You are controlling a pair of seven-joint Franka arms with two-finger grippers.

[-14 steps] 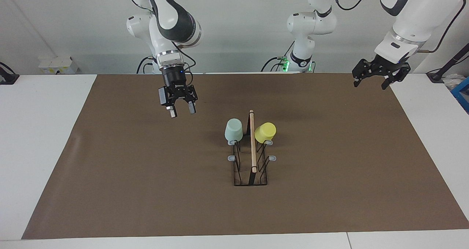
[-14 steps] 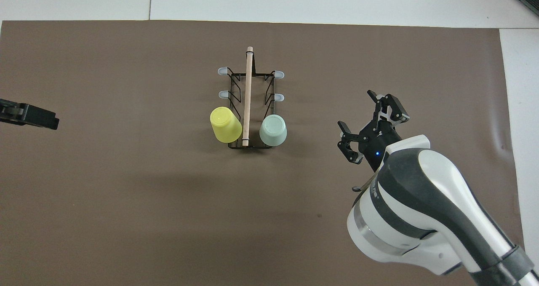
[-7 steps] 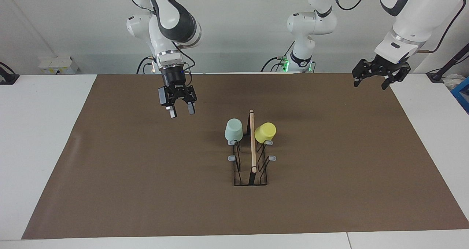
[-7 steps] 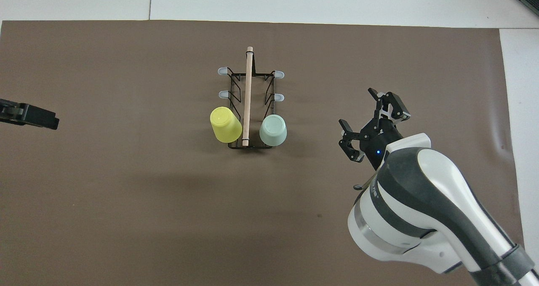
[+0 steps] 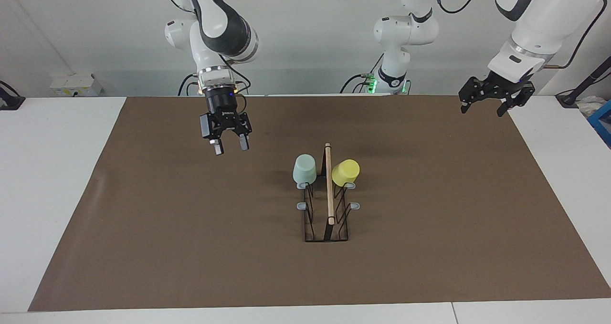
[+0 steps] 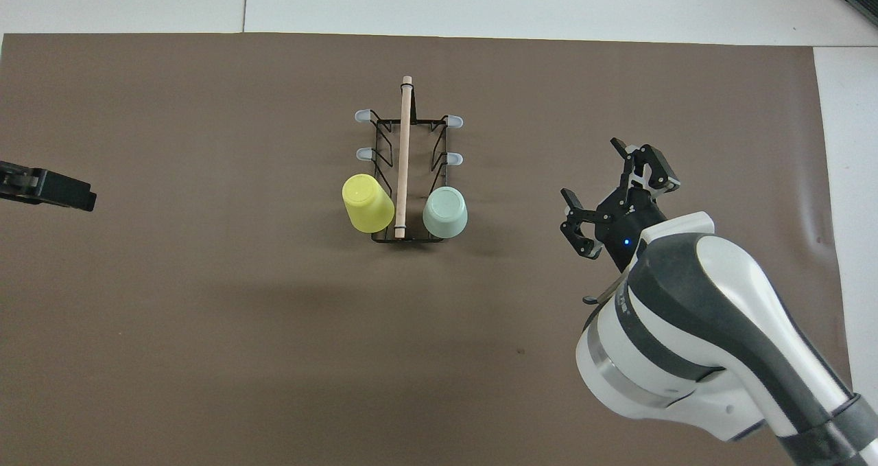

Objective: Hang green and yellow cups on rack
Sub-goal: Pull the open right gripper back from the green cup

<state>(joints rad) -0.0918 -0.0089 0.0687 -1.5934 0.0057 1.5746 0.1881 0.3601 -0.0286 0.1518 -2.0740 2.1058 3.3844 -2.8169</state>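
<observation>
Green cup (image 5: pixel 304 168) and yellow cup (image 5: pixel 345 172) hung on rack (image 5: pixel 328 204). Right gripper (image 5: pixel 230 147), left gripper (image 5: pixel 483 109): jaws spread, empty, above desk (image 5: pixel 191 228).

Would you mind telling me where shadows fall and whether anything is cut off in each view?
Facing view: soft shadows lie on the mat around the rack, by both cups; overhead view: the left tool is cropped at the frame edge, and the right arm bulks large.

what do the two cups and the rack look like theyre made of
Green cup and yellow cup: likely plastic, with smooth, matte, uniformly coloured walls. Rack: thin black wire, probably coated metal; its top bar looks like pale bare wood; the prong tips are grey caps, perhaps rubber or plastic.
</observation>
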